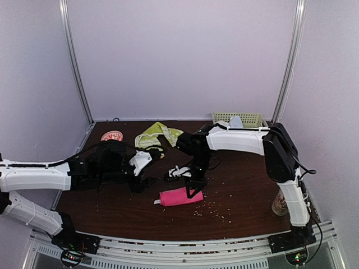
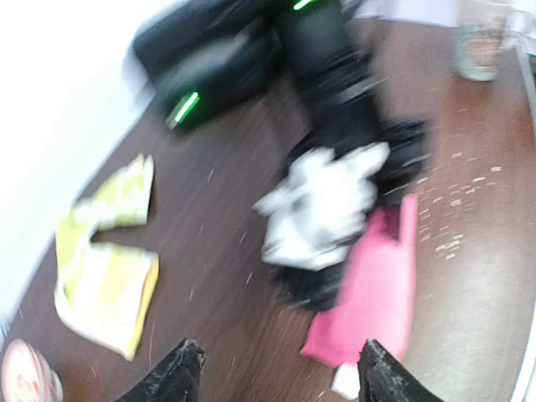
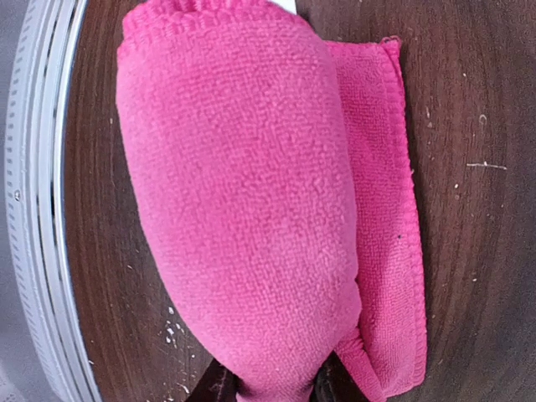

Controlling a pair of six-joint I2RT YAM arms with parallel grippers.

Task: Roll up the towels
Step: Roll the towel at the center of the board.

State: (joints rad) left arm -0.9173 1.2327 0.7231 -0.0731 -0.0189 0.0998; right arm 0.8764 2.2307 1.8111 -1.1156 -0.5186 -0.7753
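The hot-pink towel (image 1: 179,196) lies as a partly rolled bundle near the front middle of the table, with a flat tail beside the roll (image 3: 243,193). My right gripper (image 1: 193,192) reaches down onto its right end. In the right wrist view the right gripper (image 3: 276,389) is shut on the pink towel, and the roll bulges out between the fingers (image 3: 218,387). The yellow-green towel (image 1: 158,135) lies crumpled and flat at the back centre, also seen as the yellow-green towel (image 2: 105,268). My left gripper (image 1: 148,175) hovers left of the pink towel (image 2: 373,293), and this left gripper (image 2: 280,377) is open and empty.
A green basket (image 1: 238,119) with a pale cloth stands at the back right. A red-and-white round bowl stands at the back left. A clear cup (image 1: 279,203) sits by the right arm's base. Crumbs (image 1: 216,208) are scattered near the front.
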